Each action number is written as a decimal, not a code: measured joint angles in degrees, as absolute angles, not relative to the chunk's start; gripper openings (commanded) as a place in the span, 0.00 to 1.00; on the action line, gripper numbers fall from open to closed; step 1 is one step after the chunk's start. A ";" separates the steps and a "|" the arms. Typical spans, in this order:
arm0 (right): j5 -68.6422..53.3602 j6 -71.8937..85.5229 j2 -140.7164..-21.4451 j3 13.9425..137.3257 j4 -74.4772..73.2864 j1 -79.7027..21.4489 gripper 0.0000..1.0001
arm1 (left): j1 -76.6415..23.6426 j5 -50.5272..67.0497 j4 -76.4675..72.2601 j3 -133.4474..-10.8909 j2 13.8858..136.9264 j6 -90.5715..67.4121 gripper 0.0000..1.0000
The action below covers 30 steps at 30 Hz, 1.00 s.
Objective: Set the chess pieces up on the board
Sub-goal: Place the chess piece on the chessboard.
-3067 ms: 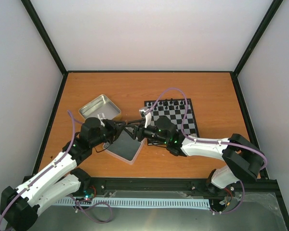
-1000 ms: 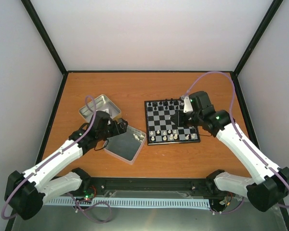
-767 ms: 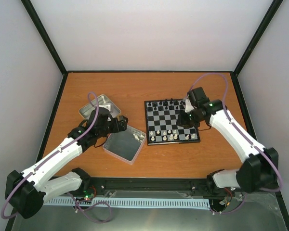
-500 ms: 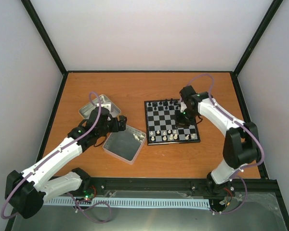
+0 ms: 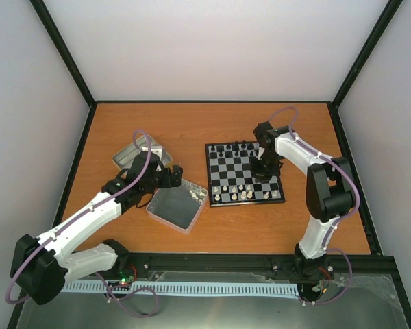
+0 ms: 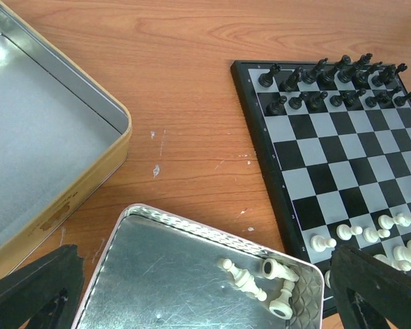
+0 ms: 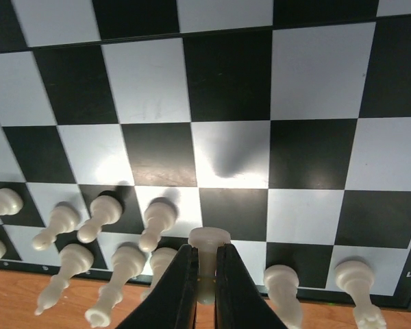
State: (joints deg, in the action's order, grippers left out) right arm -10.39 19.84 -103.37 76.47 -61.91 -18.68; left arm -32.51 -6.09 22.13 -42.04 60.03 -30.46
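Observation:
The board (image 5: pixel 233 166) lies right of centre, black figures along its far rows and white chess pieces (image 5: pixel 234 192) on its near rows. My right gripper (image 5: pixel 263 166) hangs over the board's right side. In the right wrist view it (image 7: pixel 207 252) is shut on a white chess piece (image 7: pixel 209 239), just above the near rows (image 7: pixel 154 219) of the board (image 7: pixel 233 82). My left gripper (image 5: pixel 172 175) is open above the shallow tray (image 6: pixel 192 226). Three white pieces (image 6: pixel 260 281) lie on their sides in the tray's right corner, below the left gripper (image 6: pixel 205 274).
A deeper silver tin (image 5: pixel 138 149) with a gold outer wall (image 6: pixel 68 199) stands left of the tray (image 5: pixel 166 218), partly under my left arm. Black figures (image 6: pixel 329 82) fill the board's far rows. Black frame rails border the table.
My right gripper has stayed over the board's right side, still holding the white piece. The left arm has barely shifted and stays open.

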 measured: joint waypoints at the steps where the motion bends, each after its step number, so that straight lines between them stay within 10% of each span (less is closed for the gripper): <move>1: -10.20 19.75 -103.74 76.47 -62.00 -18.57 0.07 | -32.51 -6.09 22.13 -42.02 60.18 -30.46 0.99; 21: -10.48 19.27 -108.27 76.20 -62.30 -17.98 0.13 | -32.51 -6.26 21.76 -41.41 61.04 -30.41 0.99; 30: -10.48 19.03 -108.79 76.07 -63.11 -17.98 0.34 | -32.51 -5.61 20.95 -41.01 62.41 -29.80 0.98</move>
State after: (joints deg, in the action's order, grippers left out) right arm -10.48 19.03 -108.79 76.07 -63.11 -17.98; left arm -32.51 -5.61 20.95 -41.01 62.41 -29.80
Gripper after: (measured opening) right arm 0.294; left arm 0.993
